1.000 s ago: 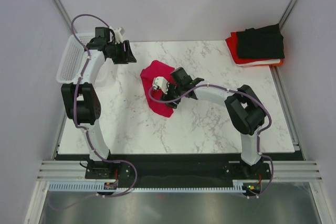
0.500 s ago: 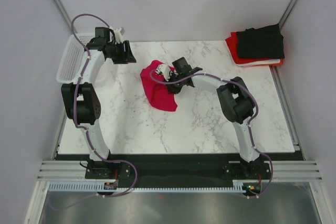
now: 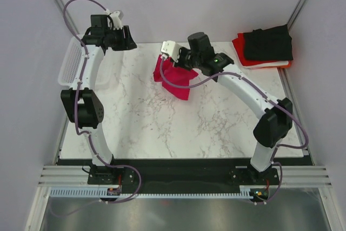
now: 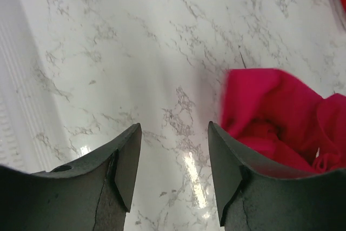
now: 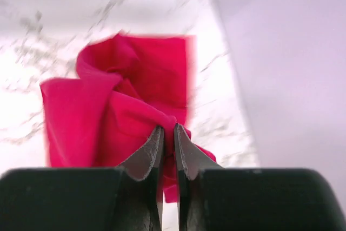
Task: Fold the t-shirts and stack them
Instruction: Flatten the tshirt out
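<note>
Since the earlier view, the right tool has moved from mid-surface toward the far edge and risen, carrying the crimson shirt with it. The left arm has also lifted a little.

Right tool: jaws pressed almost together, pinching a gathered fold of the crimson shirt. The cloth hangs crumpled beneath it, its lower part apparently resting on the marble (the wrist view is blurred, so contact is unconfirmed).

Left tool: spread, holding nothing, poised over bare marble just beside the shirt.

Finished stack, black on top, lies at the far right corner, well apart. The basket stands far left.

Assessment: the step in hand is opening the shirt out. The left tool should take a distinct edge, a hem or shoulder rather than the bunched middle. Both tools should then draw apart so the cloth settles flat before any fold.
</note>
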Controlling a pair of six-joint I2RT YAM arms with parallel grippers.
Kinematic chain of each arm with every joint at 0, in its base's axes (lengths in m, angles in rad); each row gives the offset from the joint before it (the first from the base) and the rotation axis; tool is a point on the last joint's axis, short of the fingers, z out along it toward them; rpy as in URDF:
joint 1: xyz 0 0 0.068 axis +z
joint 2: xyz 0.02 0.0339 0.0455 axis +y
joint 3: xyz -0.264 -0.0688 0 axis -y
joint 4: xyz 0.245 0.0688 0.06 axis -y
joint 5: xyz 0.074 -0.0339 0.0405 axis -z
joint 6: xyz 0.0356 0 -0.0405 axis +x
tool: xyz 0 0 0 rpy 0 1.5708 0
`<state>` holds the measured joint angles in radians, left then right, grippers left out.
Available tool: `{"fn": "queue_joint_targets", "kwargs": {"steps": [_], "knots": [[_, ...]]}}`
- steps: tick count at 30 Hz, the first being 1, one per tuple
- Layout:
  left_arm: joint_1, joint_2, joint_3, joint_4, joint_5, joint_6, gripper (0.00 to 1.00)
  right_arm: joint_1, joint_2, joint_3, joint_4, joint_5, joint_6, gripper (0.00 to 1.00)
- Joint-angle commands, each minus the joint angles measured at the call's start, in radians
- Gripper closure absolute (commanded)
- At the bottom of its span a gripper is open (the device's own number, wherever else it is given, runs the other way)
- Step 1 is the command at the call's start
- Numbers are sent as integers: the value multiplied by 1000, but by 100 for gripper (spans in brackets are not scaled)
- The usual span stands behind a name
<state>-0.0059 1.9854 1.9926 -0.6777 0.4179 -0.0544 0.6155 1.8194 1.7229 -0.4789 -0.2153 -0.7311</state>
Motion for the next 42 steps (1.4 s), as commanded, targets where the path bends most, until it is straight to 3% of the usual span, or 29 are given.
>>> {"fn": "queue_joint_targets", "kwargs": {"steps": [1, 6, 10, 14, 20, 29, 39, 42], "knots": [[4, 4, 89, 38, -21, 34, 40, 24, -81, 134, 33, 47, -135, 95], [4, 12, 118, 50, -4, 30, 40, 27, -105, 167, 72, 77, -128, 100], [4, 18, 89, 37, 141, 48, 43, 13, -143, -36, 74, 192, -149, 100], [4, 36, 26, 23, 261, 53, 48, -54, -253, -209, 68, 209, -44, 100], [-35, 108, -25, -20, 358, 160, 52, -82, -411, -451, -3, 264, -37, 100], [-221, 309, 98, -152, 305, 326, 47, -100, -453, -586, -127, 260, -5, 100], [-244, 438, 184, -166, 208, 257, 49, -100, -401, -540, -118, 234, -7, 100], [-246, 450, 183, -166, 170, 255, 45, -99, -393, -533, -113, 220, 1, 100]]}}
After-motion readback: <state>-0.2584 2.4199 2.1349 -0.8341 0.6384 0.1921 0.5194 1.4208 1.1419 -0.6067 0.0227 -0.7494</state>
